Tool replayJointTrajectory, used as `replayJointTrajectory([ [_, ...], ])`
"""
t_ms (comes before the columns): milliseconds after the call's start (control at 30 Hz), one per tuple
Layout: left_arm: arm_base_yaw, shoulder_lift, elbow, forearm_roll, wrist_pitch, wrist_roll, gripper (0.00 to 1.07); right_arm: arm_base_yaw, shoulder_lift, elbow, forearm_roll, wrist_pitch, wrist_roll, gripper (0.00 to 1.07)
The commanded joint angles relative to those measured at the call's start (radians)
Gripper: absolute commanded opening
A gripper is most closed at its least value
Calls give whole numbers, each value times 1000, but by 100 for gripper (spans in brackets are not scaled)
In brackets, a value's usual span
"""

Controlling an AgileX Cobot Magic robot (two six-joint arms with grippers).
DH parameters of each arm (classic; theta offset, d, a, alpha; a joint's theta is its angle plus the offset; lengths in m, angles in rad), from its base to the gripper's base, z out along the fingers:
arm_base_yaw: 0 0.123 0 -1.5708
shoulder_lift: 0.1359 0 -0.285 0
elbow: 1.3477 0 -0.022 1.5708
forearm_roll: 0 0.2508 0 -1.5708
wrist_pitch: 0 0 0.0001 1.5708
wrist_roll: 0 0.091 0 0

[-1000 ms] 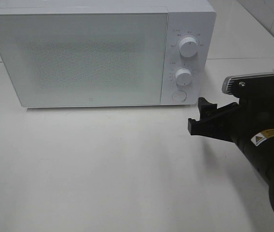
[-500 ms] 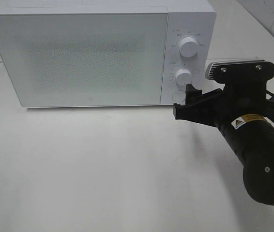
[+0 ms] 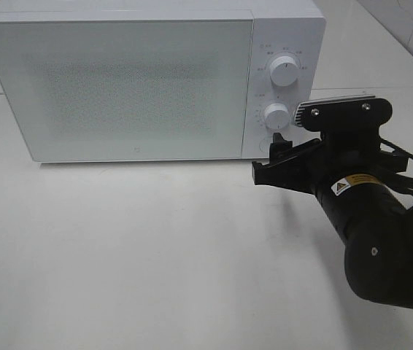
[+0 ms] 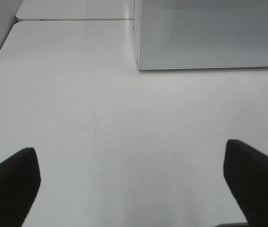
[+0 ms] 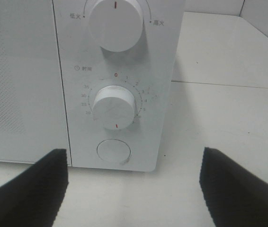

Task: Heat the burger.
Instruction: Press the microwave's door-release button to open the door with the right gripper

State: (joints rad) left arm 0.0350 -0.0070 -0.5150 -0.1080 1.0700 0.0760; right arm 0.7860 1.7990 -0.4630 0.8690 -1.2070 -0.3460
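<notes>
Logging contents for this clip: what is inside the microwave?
The microwave has its door shut; only the door's dotted white face shows. Anything inside is covered and cannot be seen.

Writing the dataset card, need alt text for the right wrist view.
Close-up of a white microwave control panel: a heat dial, a timer dial and a round button beneath. The right gripper, open and empty, faces the button over a white table.

Right fingers (image 5: 25,194) nearer the round button (image 5: 113,151) on the microwave (image 3: 119,87).
</notes>
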Motion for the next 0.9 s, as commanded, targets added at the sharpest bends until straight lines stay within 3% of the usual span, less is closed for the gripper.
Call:
replayJointTrajectory([
  [33, -2, -17, 0, -1, 0, -7, 98, 1, -4, -8, 0, -193, 0, 75],
  [200, -2, -17, 0, -1, 0, -7, 98, 1, -4, -8, 10, -182, 116, 73],
  [400, -2, -17, 0, -1, 0, -7, 98, 1, -4, -8, 19, -129, 505, 63],
  [433, -2, -17, 0, -1, 0, -7, 98, 1, -4, -8, 19, -111, 682, 58],
  [467, -2, -17, 0, -1, 0, -7, 98, 1, -4, -8, 19, -111, 682, 58],
  [500, -2, -17, 0, -1, 0, -7, 98, 1, -4, -8, 19, -90, 845, 54],
  [633, -2, -17, 0, -1, 0, -7, 98, 1, -4, -8, 19, -51, 1144, 44],
  [833, -2, -17, 0, -1, 0, -7, 98, 1, -4, -8, 17, -50, 1395, 28],
  [900, -2, -17, 0, -1, 0, -7, 98, 1, -4, -8, 17, -46, 1532, 17],
])
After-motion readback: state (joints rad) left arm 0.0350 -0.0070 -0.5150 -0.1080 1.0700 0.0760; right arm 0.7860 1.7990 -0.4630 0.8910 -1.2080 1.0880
